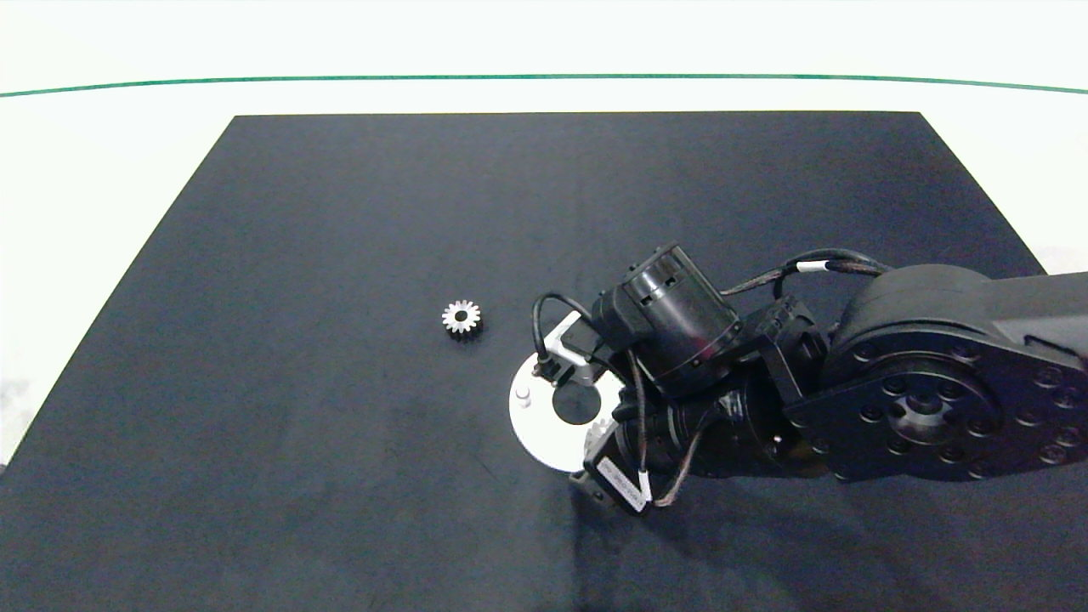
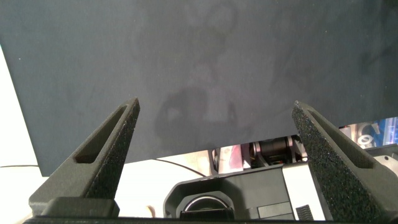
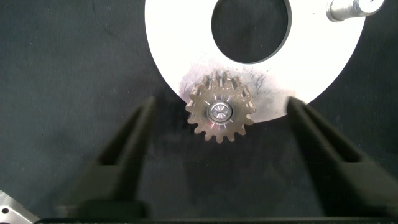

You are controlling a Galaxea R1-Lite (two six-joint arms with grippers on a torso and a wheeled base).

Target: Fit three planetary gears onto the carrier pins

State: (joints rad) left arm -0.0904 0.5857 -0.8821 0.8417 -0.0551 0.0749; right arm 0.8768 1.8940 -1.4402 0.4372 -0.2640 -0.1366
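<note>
Right hand (image 3: 221,134): released, straddling small silvery toothed planetary gear (image 3: 220,116) seated on pale grey carrier pin (image 3: 219,112), flat white disc (image 3: 311,68) at 12 o'clock. Lift straight. Left hand (image 2: 214,134): released, idle.

From above we overlook the dark matte surface (image 1: 340,425); our right wrist camera looks closely down on the flat white disc (image 3: 186,56), shared at head-frame centre; left faces bare mat.

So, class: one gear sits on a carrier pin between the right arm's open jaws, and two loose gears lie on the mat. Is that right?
Not quite. The head view shows only one loose gear on the mat. The rest holds: in the right wrist view a gear sits on a pin of the white disc, between the right gripper's open jaws.
</note>
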